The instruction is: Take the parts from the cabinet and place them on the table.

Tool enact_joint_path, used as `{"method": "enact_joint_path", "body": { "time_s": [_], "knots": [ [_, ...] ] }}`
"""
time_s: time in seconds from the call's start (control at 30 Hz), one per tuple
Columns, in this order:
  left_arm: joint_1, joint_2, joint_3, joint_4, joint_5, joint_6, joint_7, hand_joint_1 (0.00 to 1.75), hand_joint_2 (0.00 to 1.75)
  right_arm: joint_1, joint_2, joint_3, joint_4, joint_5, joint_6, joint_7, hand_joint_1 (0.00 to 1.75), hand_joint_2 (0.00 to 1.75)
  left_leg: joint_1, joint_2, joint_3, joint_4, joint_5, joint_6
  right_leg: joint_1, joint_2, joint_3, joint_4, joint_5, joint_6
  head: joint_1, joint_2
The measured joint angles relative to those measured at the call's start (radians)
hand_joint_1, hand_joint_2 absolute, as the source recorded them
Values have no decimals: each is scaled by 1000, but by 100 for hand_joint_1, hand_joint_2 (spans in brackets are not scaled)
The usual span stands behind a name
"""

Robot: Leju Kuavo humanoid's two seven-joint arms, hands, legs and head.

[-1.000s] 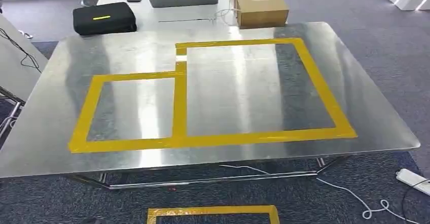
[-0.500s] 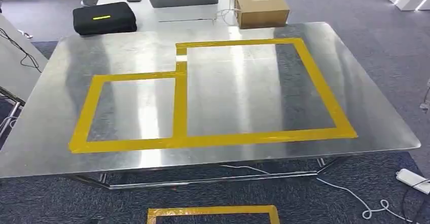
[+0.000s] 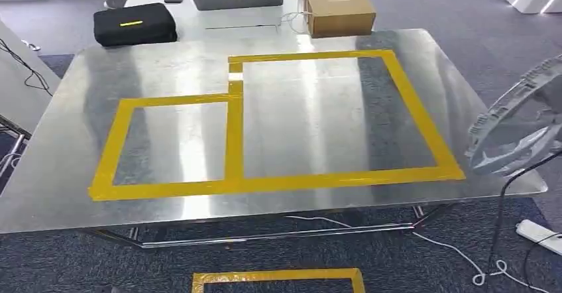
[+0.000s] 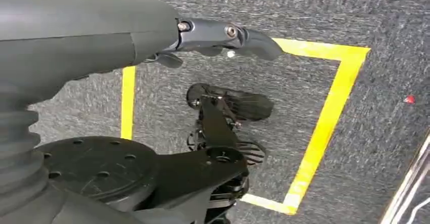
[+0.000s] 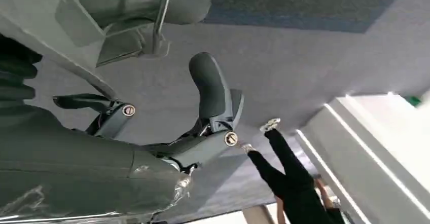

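Grey round part (image 3: 507, 101) gripped tight by right hand (image 5: 177, 127), up beside shiny table (image 3: 298, 200) edge. Left hand (image 4: 223, 34) hanging low, fingers out, holding nothing.

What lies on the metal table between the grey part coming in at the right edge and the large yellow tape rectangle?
In the head view, only bare metal table lies between the grey part and the large yellow tape rectangle; nothing stands there.
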Motion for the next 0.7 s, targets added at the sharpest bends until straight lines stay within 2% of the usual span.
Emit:
{"method": "enact_joint_path", "body": {
  "time_s": [0.07,0.2,0.57,0.7],
  "knots": [
    [-4,0,3,0,-5,3,5,0,175,24,39,-8,19,27,-11,-3,175,175,0,0,0,0,1,0,0,0,-1,0,0,0,0,0],
    [-2,0,4,0,-5,6,5,0,175,34,85,-31,38,47,-17,-3,175,175,0,-2,-1,0,1,-1,0,-3,0,0,0,-1,0,0],
    [-3,0,17,0,-6,13,16,0,175,35,137,-53,66,66,-10,-8,175,175,0,-1,-2,0,1,0,1,-2,1,-2,0,0,0,0],
    [-4,0,18,0,-8,28,42,0,175,52,212,-53,69,118,-40,-15,175,175,1,2,1,0,1,0,1,2,2,-2,1,-1,0,0]
  ]
}}
